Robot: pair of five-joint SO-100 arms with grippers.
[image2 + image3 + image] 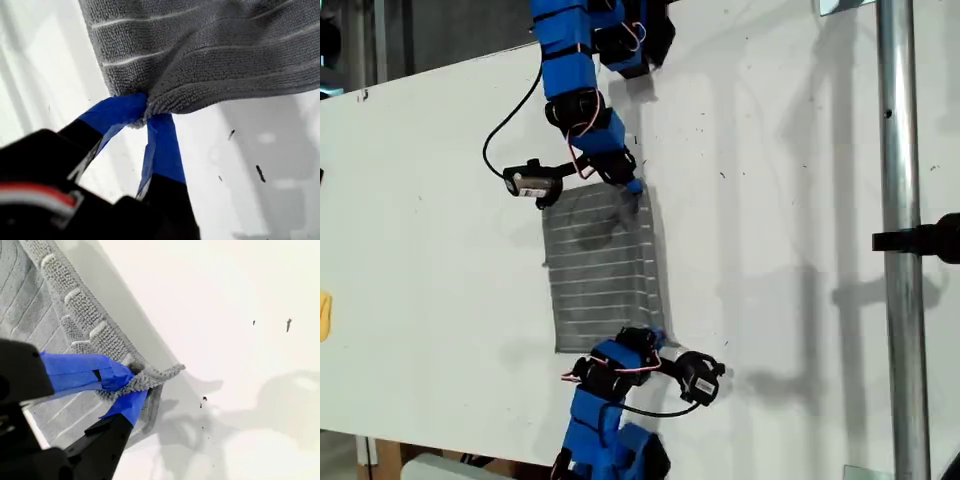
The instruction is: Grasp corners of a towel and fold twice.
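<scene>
Towel [603, 265] is held up along one edge around the middle of the tabletop [420, 250], white stripes up. My first hand [146, 116] is clamped tight on one corner [160, 102], cloth bunched between the blue tips. My second hand [131, 385] is pinched shut on another corner [165, 372], where the edge looks layered. In the exterior view an arm sits at each corner on the exterior view's right; can't tell which is which.
</scene>
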